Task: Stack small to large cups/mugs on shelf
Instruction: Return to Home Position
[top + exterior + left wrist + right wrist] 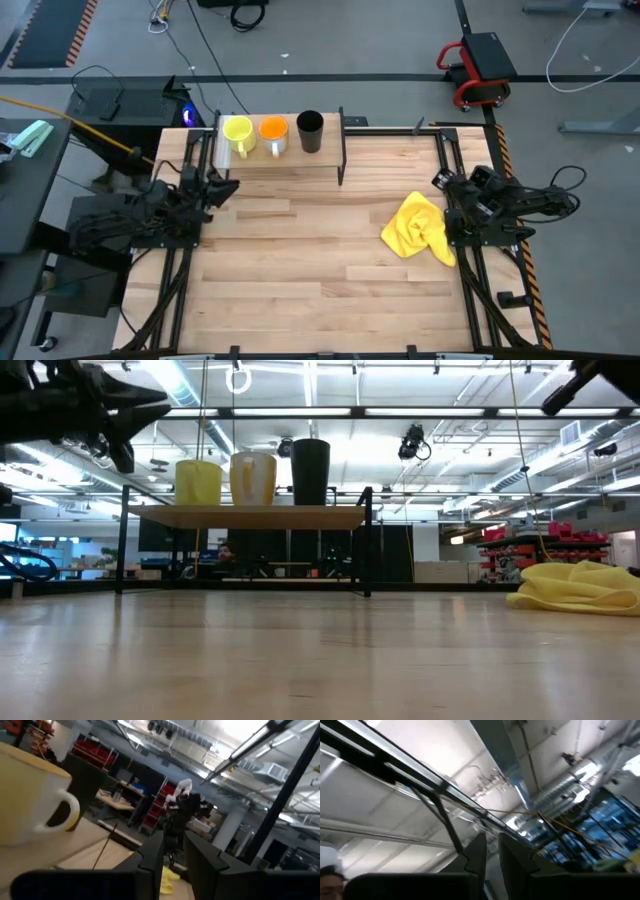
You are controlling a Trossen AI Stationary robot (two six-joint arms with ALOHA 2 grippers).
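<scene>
Light-wood shelf (285,158) on thin black legs stands on the left part of the table's far edge, carrying a glossy yellow mug (238,131), an orange mug (273,133) and a taller black cup (310,130) in a row. Left gripper (222,188) hovers nearby, jaws narrowly parted, empty; right gripper (441,181) likewise, beside a crumpled yellow cloth (420,227).

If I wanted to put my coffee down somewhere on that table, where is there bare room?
The wide wooden tabletop is bare between the small raised wooden shelf and the near edge, left of the crumpled yellow cloth. The shelf's left half is crowded: yellow mug, orange mug, black cup. Its right end is free.
</scene>
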